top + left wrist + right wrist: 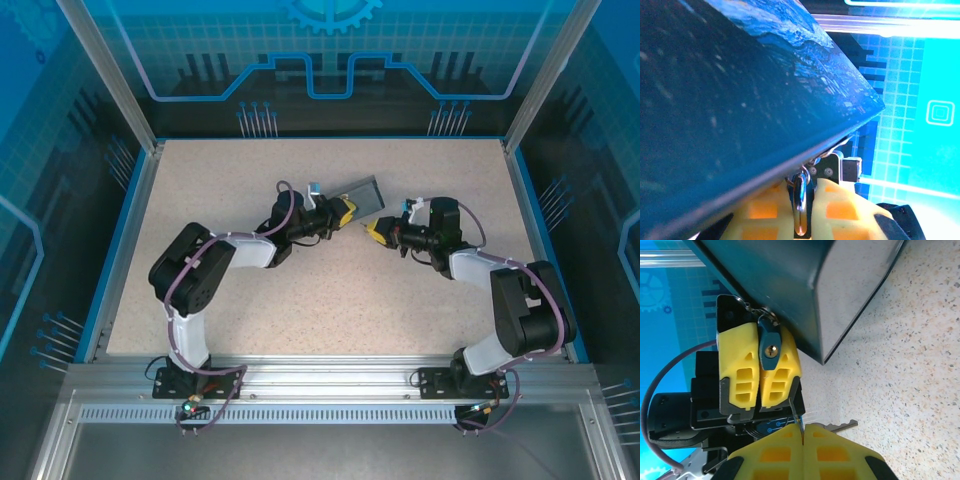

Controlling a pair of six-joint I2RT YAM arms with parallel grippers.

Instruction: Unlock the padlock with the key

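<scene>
Progress is partial: the left gripper (344, 212) is clamped on the padlock (770, 347), which sits just under the edge of the dark-blue box (790, 285) with its brass keyhole facing the other arm. To the right, the right gripper (803, 432) is pinched shut on the key (842, 426). Its blade points sideways, near the keyhole but apart from it. Aligning, inserting and turning the key all remain, by my judgement.
</scene>
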